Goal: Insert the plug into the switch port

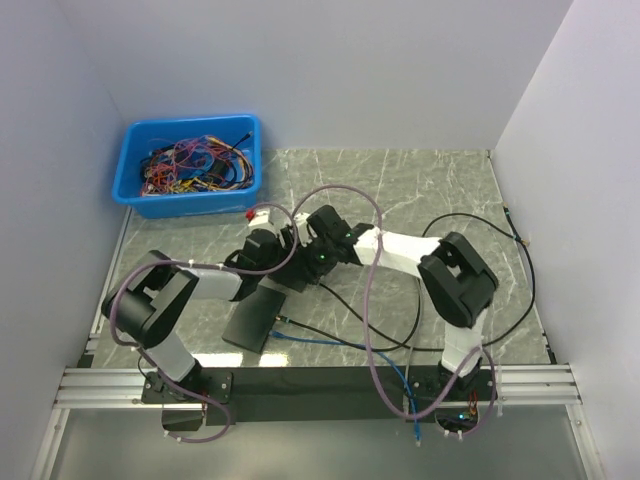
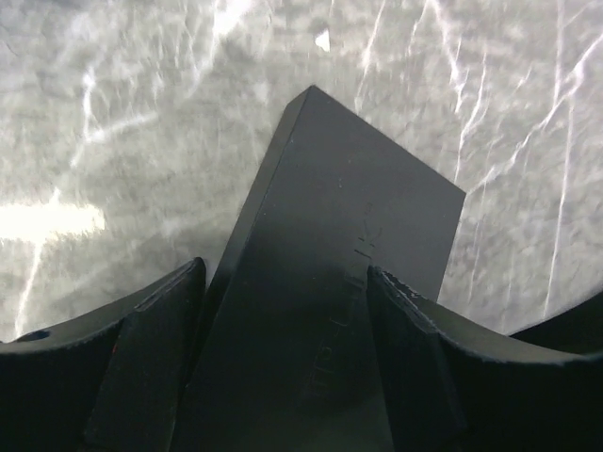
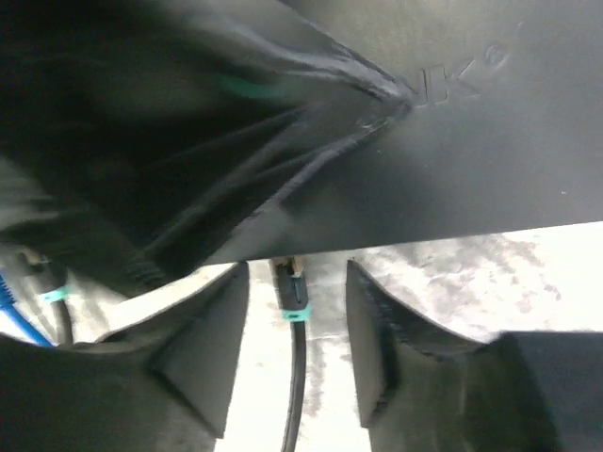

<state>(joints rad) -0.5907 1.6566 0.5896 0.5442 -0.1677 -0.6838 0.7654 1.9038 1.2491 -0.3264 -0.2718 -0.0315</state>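
The black switch box (image 1: 253,318) lies on the marble table, left of centre. My left gripper (image 1: 274,262) is at its far end; in the left wrist view the left gripper (image 2: 287,275) is shut on the switch (image 2: 349,235), a finger on each side. My right gripper (image 1: 314,262) sits close beside it. In the right wrist view the right gripper (image 3: 297,273) is open, and the plug (image 3: 291,285), with a teal band on its black cable (image 3: 297,377), stands between the fingers untouched, its tip at the switch's edge (image 3: 452,160).
A blue bin (image 1: 190,165) of tangled wires stands at the back left. A blue cable (image 1: 320,342) and black cables (image 1: 520,300) trail over the table in front and to the right. White walls close in both sides.
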